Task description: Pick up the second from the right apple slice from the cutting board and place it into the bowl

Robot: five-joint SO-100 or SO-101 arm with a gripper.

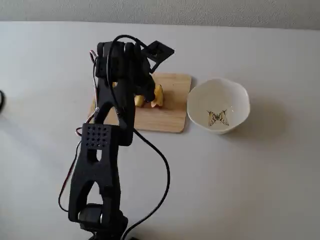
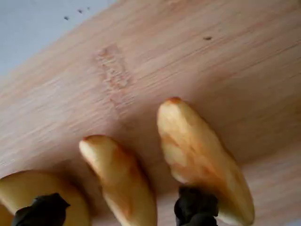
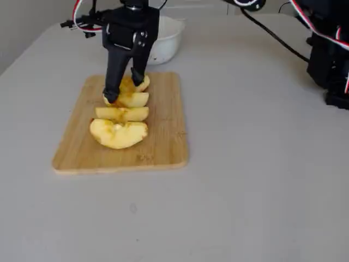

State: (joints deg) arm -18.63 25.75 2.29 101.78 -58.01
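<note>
Several yellow apple wedges lie in a row on the tan cutting board (image 1: 170, 117) (image 3: 163, 142). My gripper (image 2: 121, 209) (image 3: 124, 90) is open and low over the row's bowl end. Its black fingertips (image 2: 197, 207) straddle one apple slice (image 2: 117, 179) (image 3: 130, 100), the second wedge from the bowl end. The wedge nearest the bowl (image 2: 202, 155) (image 3: 142, 83) lies just outside one fingertip, and another wedge (image 2: 28, 193) lies behind the other. In a fixed view the arm hides most of the row; the white bowl (image 1: 241, 95) with its butterfly drawing stands to the right of the board.
The arm's base (image 1: 95, 215) sits at the near table edge, with black cables trailing beside it. In a fixed view, dark equipment (image 3: 330, 60) and cables stand at the far right. The bowl (image 3: 166, 46) is just behind the board there.
</note>
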